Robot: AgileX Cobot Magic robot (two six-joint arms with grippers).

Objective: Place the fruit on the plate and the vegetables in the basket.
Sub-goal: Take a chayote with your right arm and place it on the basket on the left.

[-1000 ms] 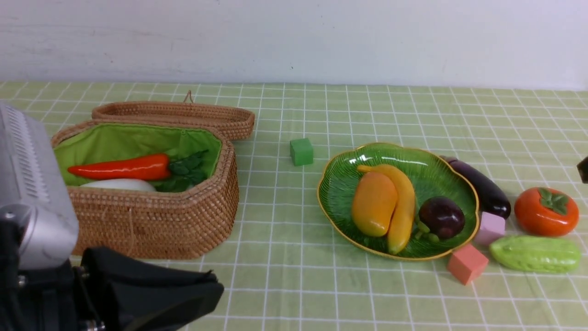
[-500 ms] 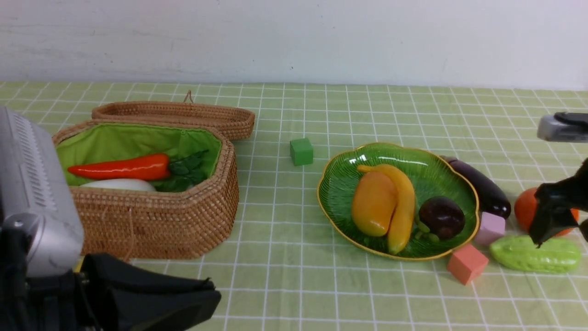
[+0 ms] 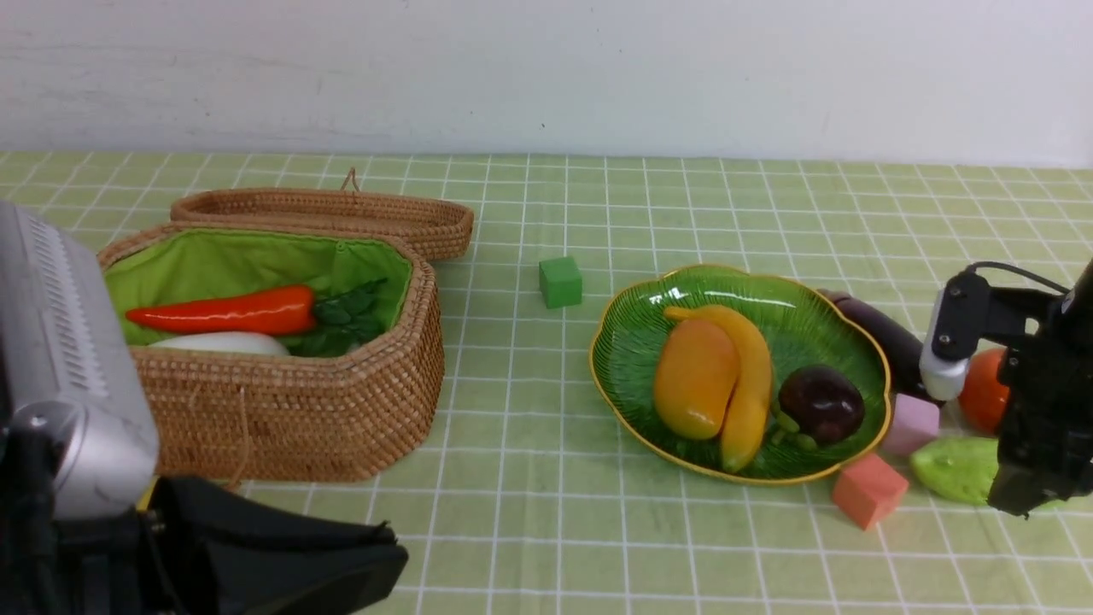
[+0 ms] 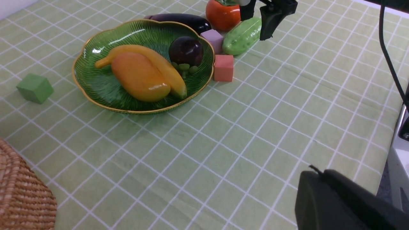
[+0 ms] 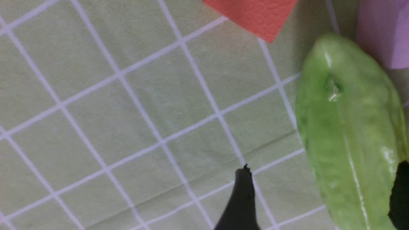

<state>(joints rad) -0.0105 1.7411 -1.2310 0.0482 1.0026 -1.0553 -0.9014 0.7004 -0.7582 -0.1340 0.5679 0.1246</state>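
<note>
Where the right claw (image 5: 322,169) gapes, the cucumber (image 5: 348,140) lies partly within it.

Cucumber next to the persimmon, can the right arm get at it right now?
Probably yes: the open right gripper hangs right over the cucumber, with nothing lying on it.

My left arm (image 3: 60,359) shows a silver-grey metal housing with a row of fine ribs down its face and a rounded lower corner. Below it I see a matte black, wedge-shaped shell (image 3: 282,547). My right arm (image 3: 1046,410) is black and blocky, apart from a rounded white-grey module (image 3: 946,342) marked with small dark round spots, perhaps screws. A thin black cable (image 3: 1016,269) arcs over it. The right gripper (image 5: 321,179) has matte black fingers (image 5: 242,204) that taper to narrow points.
</note>
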